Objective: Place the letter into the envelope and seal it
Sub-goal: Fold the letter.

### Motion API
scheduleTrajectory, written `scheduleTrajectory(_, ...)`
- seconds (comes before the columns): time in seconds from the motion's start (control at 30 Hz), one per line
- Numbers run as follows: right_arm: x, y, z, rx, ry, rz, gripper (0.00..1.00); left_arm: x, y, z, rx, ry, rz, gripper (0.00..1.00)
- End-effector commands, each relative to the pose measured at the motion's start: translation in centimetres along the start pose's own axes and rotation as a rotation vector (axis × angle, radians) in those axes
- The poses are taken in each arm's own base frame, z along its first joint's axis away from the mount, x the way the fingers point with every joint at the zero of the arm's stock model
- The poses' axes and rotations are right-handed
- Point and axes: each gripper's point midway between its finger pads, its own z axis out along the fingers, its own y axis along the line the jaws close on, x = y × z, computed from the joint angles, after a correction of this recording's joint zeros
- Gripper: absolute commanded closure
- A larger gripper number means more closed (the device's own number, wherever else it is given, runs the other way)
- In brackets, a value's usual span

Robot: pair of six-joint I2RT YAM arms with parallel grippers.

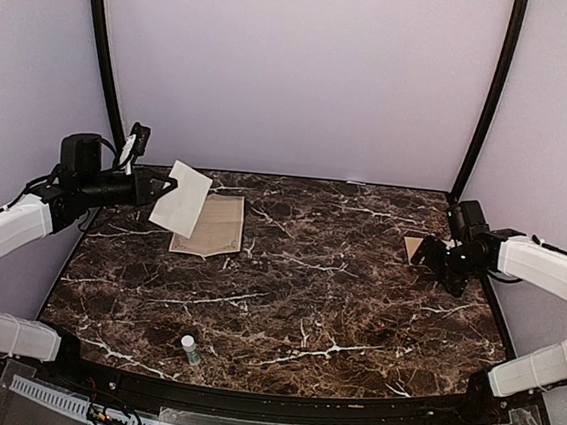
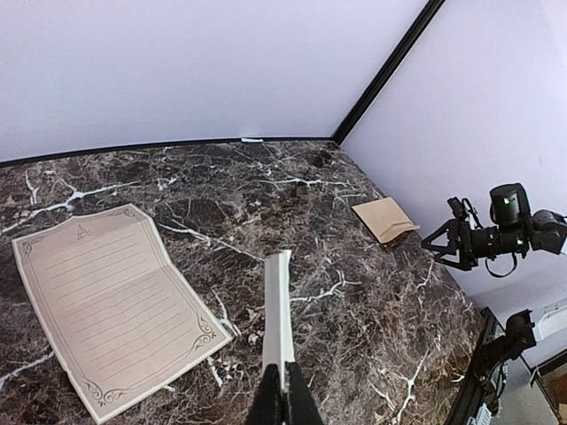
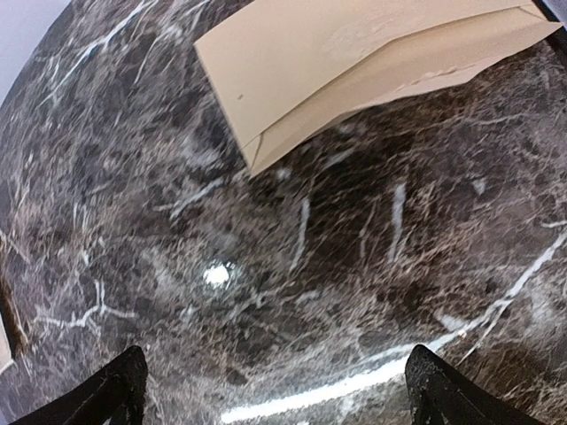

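left gripper (image 2: 284, 394) clamped on the letter (image 2: 277, 305), held up edge-on off the table (image 2: 354, 292) beside the cream page (image 2: 111, 305), right gripper (image 3: 275, 394) spread wide, empty, hanging near the envelope (image 3: 354, 62)

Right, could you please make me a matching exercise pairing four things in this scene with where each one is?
1 white sheet
2 cream bordered page
3 envelope
4 small bottle

A lying flat at the right side
B near the front edge
C held up in the left fingers
D lying flat at the left rear

Pairs: 1-C, 2-D, 3-A, 4-B
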Motion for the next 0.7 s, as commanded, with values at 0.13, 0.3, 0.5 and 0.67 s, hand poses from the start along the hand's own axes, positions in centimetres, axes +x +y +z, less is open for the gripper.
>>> scheduleTrajectory(0.13, -5.5, -3.6, 2.5, 0.057, -0.14, 0.192, 0.08, -0.8, -1.3, -0.9, 0.049, -0.046, 0.037, 1.0)
scheduleTrajectory(0.3, -7.3, -4.9, 4.5, 0.073, -0.133, 0.241, 0.15, -0.9, -1.4, -1.2, 0.048, -0.05, 0.045, 1.0)
scheduleTrajectory(0.5, -9.2, -6.1, 6.2, 0.106, -0.126, 0.257, 0.23, -0.9, -1.2, -1.3, 0.049, -0.05, 0.039, 1.0)
scheduleTrajectory(0.67, -10.5, -5.8, 6.1, 0.1, -0.145, 0.239, 0.27, -1.1, -1.0, -1.4, 0.064, -0.056, 0.026, 1.0)
